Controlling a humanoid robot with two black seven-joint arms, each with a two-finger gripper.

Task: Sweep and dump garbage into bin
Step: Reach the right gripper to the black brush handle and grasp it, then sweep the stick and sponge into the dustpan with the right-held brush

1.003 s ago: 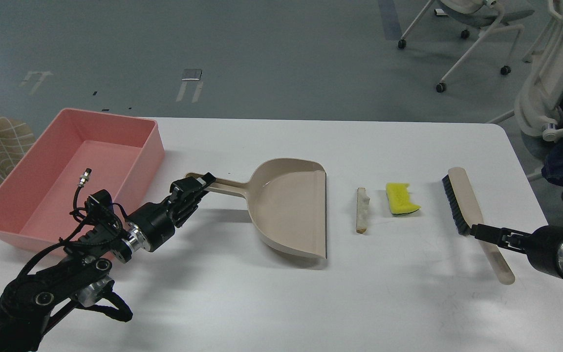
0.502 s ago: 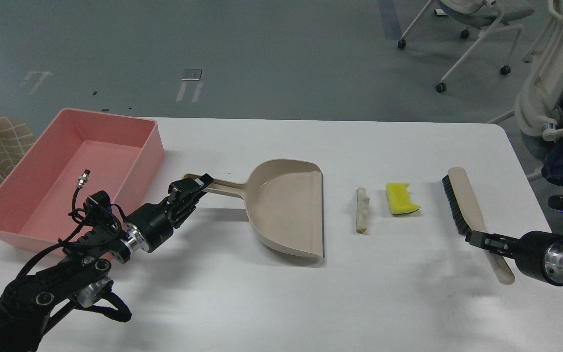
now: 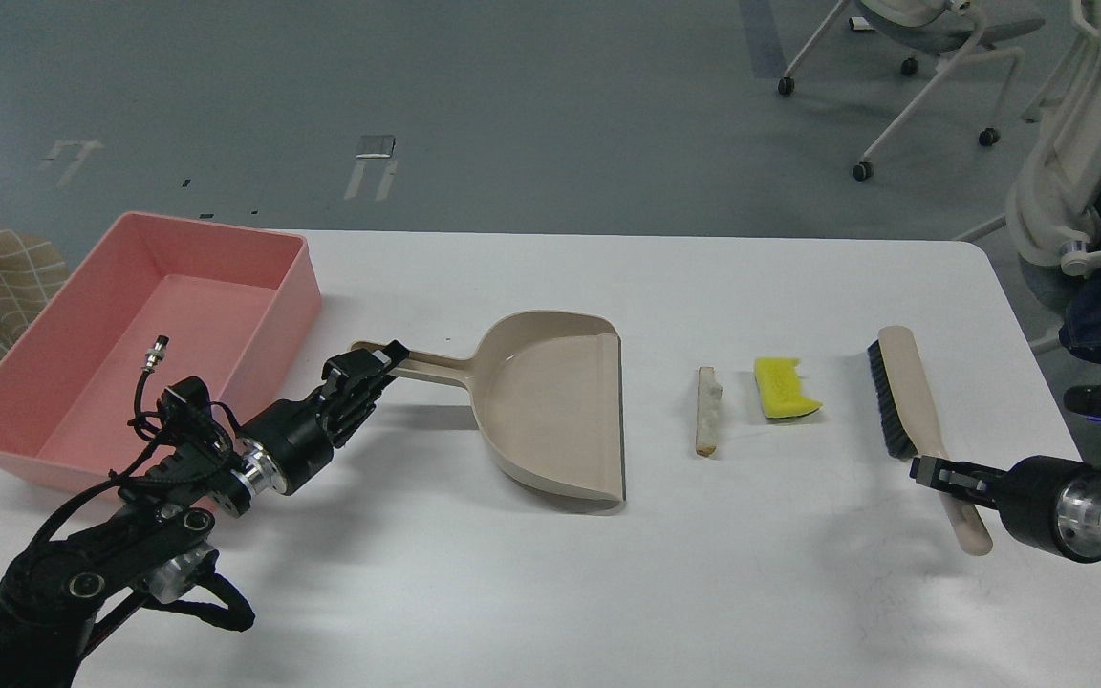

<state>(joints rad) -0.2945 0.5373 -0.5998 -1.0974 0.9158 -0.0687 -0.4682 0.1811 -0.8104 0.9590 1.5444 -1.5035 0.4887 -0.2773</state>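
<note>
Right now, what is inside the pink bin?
The pink bin shows only bare floor. My left arm's cable connector covers part of it, so that patch is hidden.

Dustpan (image 3: 550, 411) dragged left; brush (image 3: 918, 420) shifted slightly.

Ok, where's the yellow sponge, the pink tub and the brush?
Bright yellow sponge chunk (image 3: 784, 388), head view, on its yellow top.
Shallow pink plastic tub (image 3: 294, 304), head view, on its base.
Beige brush with black bristles (image 3: 906, 377), head view, on its side.
</note>
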